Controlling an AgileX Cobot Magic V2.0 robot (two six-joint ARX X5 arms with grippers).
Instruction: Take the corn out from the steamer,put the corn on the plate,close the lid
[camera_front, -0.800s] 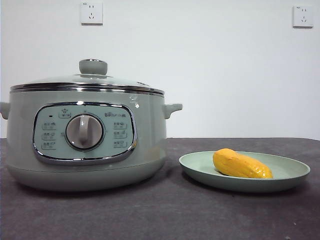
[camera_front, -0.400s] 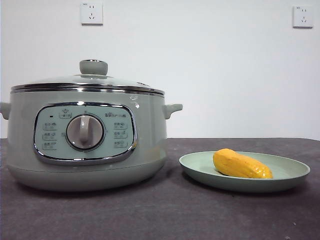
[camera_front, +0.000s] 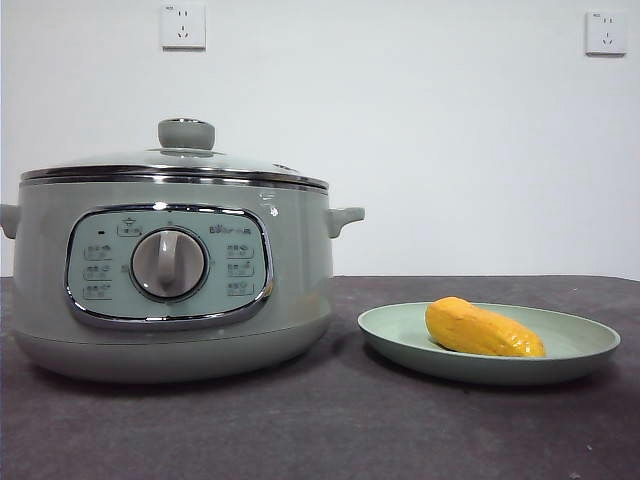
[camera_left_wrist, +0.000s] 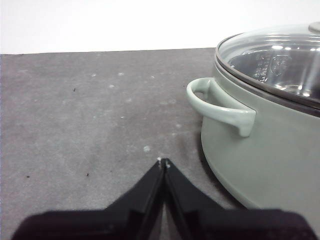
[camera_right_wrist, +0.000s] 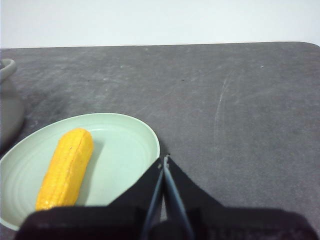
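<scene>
Corn (camera_front: 484, 330) on plate (camera_front: 580, 345), right of lidded steamer (camera_front: 170, 290).

steamer (camera_front: 170, 280) | control panel (camera_front: 168, 265) | small labels (too blurred to read)

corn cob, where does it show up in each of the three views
Front view: the corn lies on the plate, right of the steamer.
Left wrist view: not in it; only the steamer with its lid on.
Right wrist view: the corn lies on the plate, apart from the shut right gripper.
Shared landmark: the steamer, whose handle edges into the right wrist view.
</scene>
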